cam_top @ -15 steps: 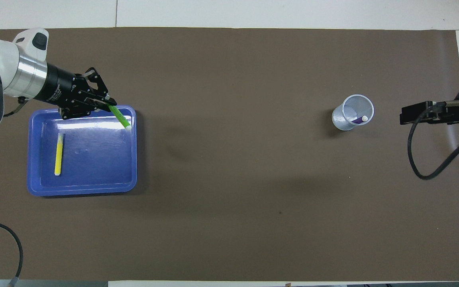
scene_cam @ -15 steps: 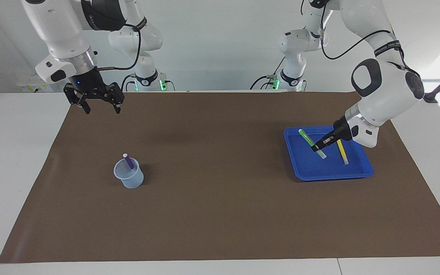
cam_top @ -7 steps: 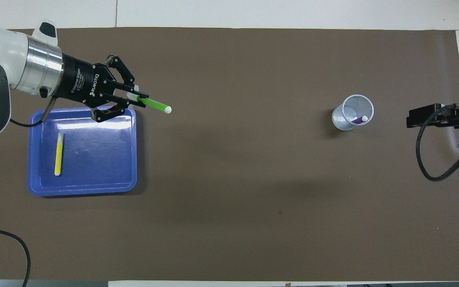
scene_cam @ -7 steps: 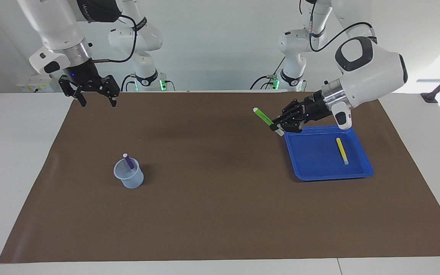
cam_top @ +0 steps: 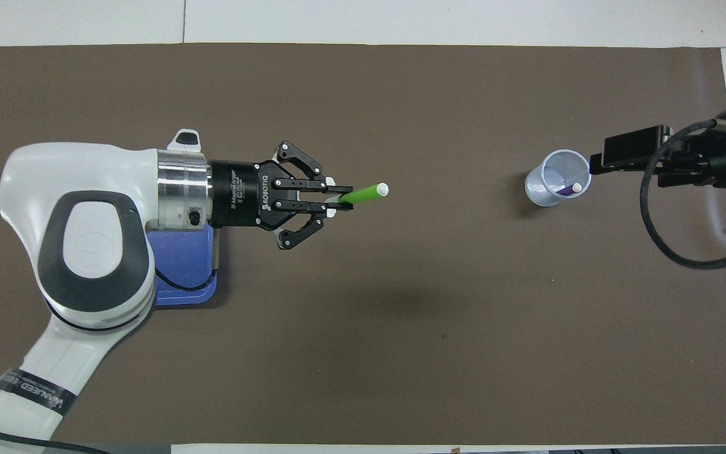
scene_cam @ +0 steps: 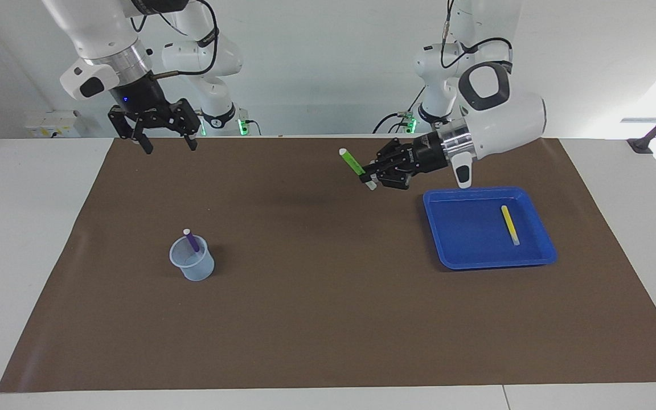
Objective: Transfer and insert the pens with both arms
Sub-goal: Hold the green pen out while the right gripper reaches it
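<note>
the left gripper (scene_cam: 371, 172) has lifted the green pen (scene_cam: 352, 162) out of the blue tray (scene_cam: 464, 259) and swung it to mid-frame over the brown mat (scene_cam: 328, 319), fingers clamped on the pen's lower end. the yellow pen (scene_cam: 510, 224) lies alone in the tray at the right of the facing view. the purple pen (scene_cam: 191, 240) leans in the clear cup (scene_cam: 192, 261), lower left. the right gripper (scene_cam: 167, 139) hangs at upper left, fingers apart, and has risen slightly.
</note>
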Motion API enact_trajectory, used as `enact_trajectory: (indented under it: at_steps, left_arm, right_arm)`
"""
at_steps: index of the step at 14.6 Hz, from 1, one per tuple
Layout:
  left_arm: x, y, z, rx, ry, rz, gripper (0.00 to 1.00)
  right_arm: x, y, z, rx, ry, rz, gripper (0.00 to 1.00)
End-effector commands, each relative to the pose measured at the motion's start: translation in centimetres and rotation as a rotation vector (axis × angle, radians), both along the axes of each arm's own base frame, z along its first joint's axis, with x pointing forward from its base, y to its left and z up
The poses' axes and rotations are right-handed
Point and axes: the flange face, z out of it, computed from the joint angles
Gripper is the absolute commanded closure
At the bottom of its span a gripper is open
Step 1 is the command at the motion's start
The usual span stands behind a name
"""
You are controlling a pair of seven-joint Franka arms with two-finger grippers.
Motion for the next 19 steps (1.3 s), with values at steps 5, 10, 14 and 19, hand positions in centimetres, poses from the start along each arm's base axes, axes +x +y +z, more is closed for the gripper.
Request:
enact_trajectory:
  at_steps: [5, 10, 14, 19]
  left_arm:
    - [-3.1, -1.4, -1.7, -0.067, 0.087, 0.142, 1.0]
    - [-3.9, -2.3, -2.5, -0.068, 0.102, 0.17, 1.0]
    - [-4.0, -2.4, -2.6, -0.071, 0.103, 0.171, 1.0]
    - [-4.1, -2.5, -2.9, -0.07, 0.106, 0.183, 1.0]
  right_arm:
    - [0.6, 10.2, -0.5, 0.085, 0.027, -0.099, 0.0]
    - [1.1, 15.0, -2.1, 0.113, 0.003, -0.09, 0.0]
    - [2.0, 16.5, -4.5, 0.116, 0.008, -0.086, 0.0]
    - [0.9, 18.6, -7.0, 0.106, 0.025, -0.061, 0.03]
